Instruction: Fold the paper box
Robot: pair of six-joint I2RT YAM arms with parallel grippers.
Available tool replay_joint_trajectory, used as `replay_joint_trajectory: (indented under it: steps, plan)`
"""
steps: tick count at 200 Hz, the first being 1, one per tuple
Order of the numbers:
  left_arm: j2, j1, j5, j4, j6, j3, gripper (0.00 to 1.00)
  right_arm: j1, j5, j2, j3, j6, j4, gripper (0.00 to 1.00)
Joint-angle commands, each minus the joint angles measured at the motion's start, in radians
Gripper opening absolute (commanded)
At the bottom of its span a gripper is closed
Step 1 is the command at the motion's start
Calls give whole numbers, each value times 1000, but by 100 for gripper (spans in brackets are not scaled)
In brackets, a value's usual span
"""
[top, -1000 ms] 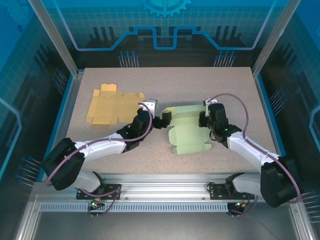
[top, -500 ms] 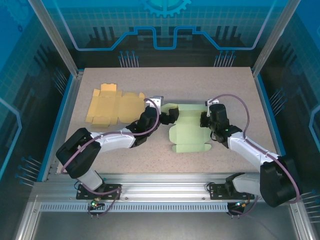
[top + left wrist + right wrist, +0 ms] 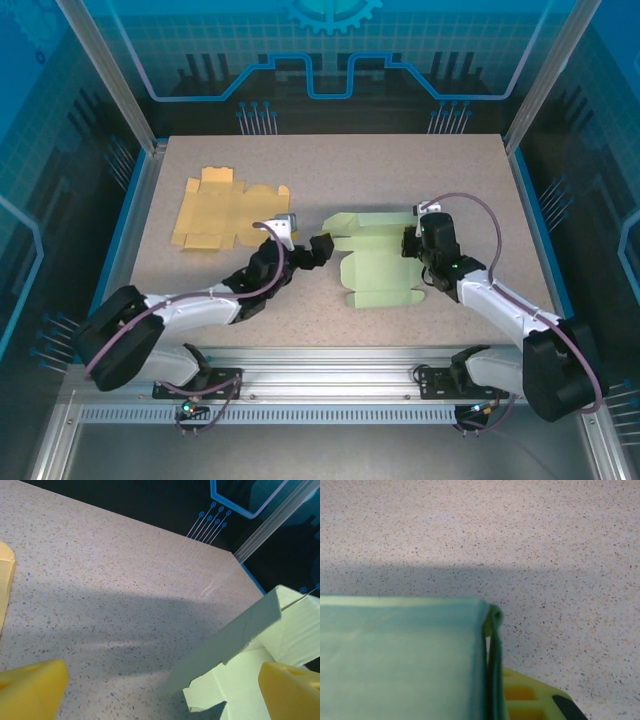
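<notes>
Paper box: a pale green, partly folded blank (image 3: pixel 375 268) is laid on the table (image 3: pixel 400 165), with one flap raised at its left end.
Right gripper (image 3: pixel 413 247): set at the box's right edge. The jaws are clamped tight on a doubled wall of the box, and a yellow finger (image 3: pixel 522 700) is seen beside the pinched fold.
Left gripper (image 3: pixel 318 247): placed just left of the box, by the raised flap. The fingers (image 3: pixel 31 690) are spread wide and nothing is gripped.
Yellow blank (image 3: pixel 225 210): laid flat, well apart from the box, to its left.
</notes>
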Motion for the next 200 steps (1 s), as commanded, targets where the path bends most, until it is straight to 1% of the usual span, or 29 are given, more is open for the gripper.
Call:
replay_joint_trajectory:
  steps: [1, 12, 24, 41, 55, 85, 106, 121, 140, 149, 162, 188, 200]
  plan:
    - [-42, -1, 10, -53, -99, -44, 99, 8, 21, -29, -19, 18, 34, 0]
    - [-33, 0, 38, -38, -136, -63, 99, 8, 19, -32, -22, 18, 39, 0]
    - [4, 0, 87, 27, -161, -77, 99, 8, 16, -34, -23, 18, 40, 0]
    - [83, -3, 175, 101, -190, -63, 98, 8, 16, -34, -23, 18, 39, 0]
    - [160, -15, 229, 187, -213, -48, 96, 7, 14, -34, -23, 18, 39, 0]
    - [327, -36, 298, 379, -247, -14, 91, 8, 15, -35, -22, 18, 39, 0]
    - [395, -38, 309, 480, -258, 3, 90, 8, 13, -34, -23, 18, 39, 0]
    - [414, -37, 312, 504, -252, 21, 87, 8, 11, -34, -23, 17, 41, 0]
    - [415, -38, 311, 525, -233, 33, 77, 7, 11, -32, -23, 17, 40, 0]
    - [410, -37, 307, 529, -221, 38, 75, 8, 10, -32, -22, 17, 42, 0]
    - [399, -37, 303, 508, -200, 53, 70, 7, 8, -30, -22, 17, 43, 0]
    - [400, -37, 303, 478, -172, 91, 63, 7, 6, -26, -20, 17, 40, 0]
    - [406, -37, 305, 468, -165, 110, 58, 8, 4, -26, -20, 17, 40, 0]
